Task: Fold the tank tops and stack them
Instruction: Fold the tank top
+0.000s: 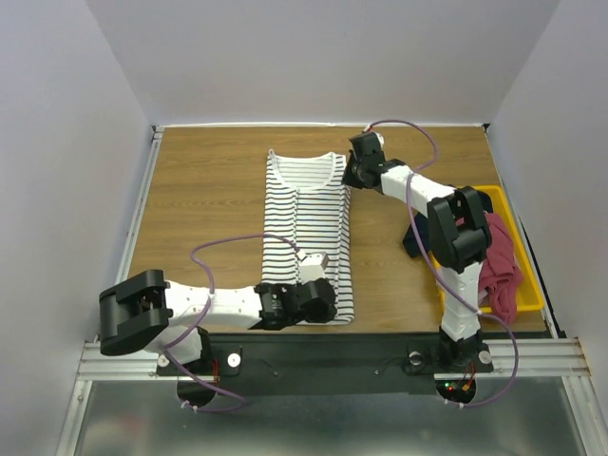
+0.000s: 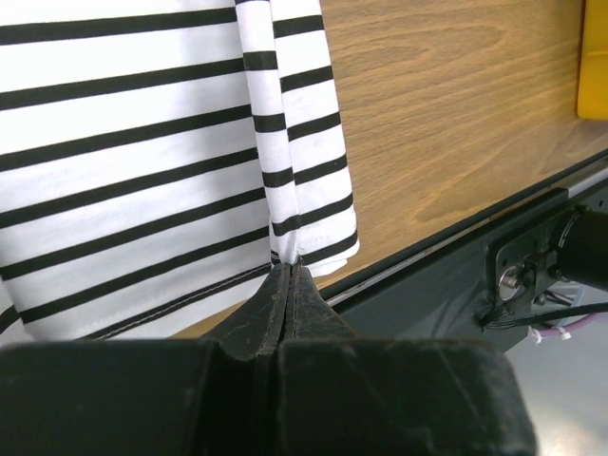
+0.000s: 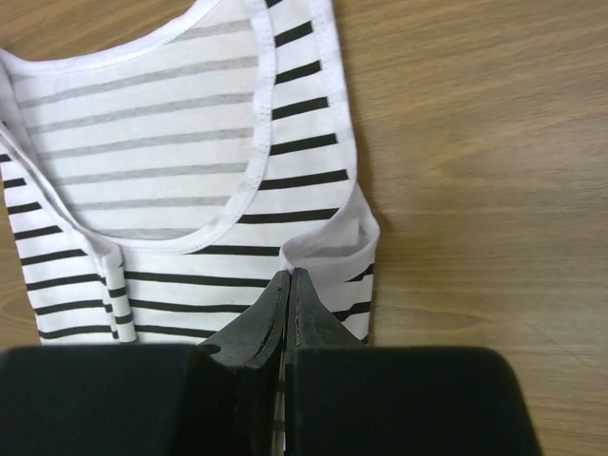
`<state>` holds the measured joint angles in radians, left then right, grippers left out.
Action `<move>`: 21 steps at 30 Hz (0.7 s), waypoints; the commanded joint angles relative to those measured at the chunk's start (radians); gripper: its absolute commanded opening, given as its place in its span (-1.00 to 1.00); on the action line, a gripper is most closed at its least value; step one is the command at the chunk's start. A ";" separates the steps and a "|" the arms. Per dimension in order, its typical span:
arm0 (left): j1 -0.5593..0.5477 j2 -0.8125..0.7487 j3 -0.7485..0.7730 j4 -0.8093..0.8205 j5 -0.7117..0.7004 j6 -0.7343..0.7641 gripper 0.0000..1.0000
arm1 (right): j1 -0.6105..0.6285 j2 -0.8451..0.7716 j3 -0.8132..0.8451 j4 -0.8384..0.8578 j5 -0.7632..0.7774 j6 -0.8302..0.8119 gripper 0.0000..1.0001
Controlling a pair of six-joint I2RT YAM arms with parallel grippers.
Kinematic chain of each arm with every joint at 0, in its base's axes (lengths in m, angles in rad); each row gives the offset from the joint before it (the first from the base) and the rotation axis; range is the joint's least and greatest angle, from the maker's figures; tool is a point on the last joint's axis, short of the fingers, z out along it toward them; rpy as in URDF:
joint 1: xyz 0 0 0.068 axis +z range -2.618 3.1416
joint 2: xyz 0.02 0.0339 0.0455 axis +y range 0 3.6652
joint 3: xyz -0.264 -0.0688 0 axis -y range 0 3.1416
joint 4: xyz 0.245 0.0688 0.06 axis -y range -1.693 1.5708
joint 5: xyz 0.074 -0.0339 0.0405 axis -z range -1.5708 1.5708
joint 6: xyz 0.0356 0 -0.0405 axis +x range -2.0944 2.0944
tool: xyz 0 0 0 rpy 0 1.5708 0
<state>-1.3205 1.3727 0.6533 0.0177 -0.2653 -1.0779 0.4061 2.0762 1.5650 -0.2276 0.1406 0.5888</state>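
The striped top [image 1: 309, 223] lies flat on the counter [image 1: 209, 190], your left hand [image 2: 288, 270] pinched shut on its near hem, your right hand [image 3: 288, 278] on a far strap, presumably so the right edge lifts evenly for a fold

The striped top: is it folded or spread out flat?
Folded lengthwise: the striped top lies as a narrow strip, a side flap overlapping its middle; not folded crosswise.

A wooden table [image 1: 209, 190] is enclosed by plain white walls [image 1: 323, 57] on its far side and both flanks. A yellow bin [image 1: 496, 198] is set at the table's right edge. An aluminium rail [image 1: 532, 356] is mounted along the table's near edge.
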 commanded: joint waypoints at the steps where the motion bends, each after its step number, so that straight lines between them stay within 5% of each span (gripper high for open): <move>1: -0.002 -0.046 -0.030 -0.016 -0.015 -0.050 -1.00 | 0.028 0.022 0.076 0.025 0.016 0.028 -0.99; 21: -0.003 -0.106 -0.058 -0.196 -0.077 -0.181 -1.00 | 0.105 0.117 0.204 0.014 0.037 0.057 -0.99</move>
<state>-1.3201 1.2861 0.5850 -0.0818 -0.3145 -1.2137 0.4995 2.1845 1.7130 -0.2550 0.1425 0.6292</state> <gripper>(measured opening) 0.054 0.012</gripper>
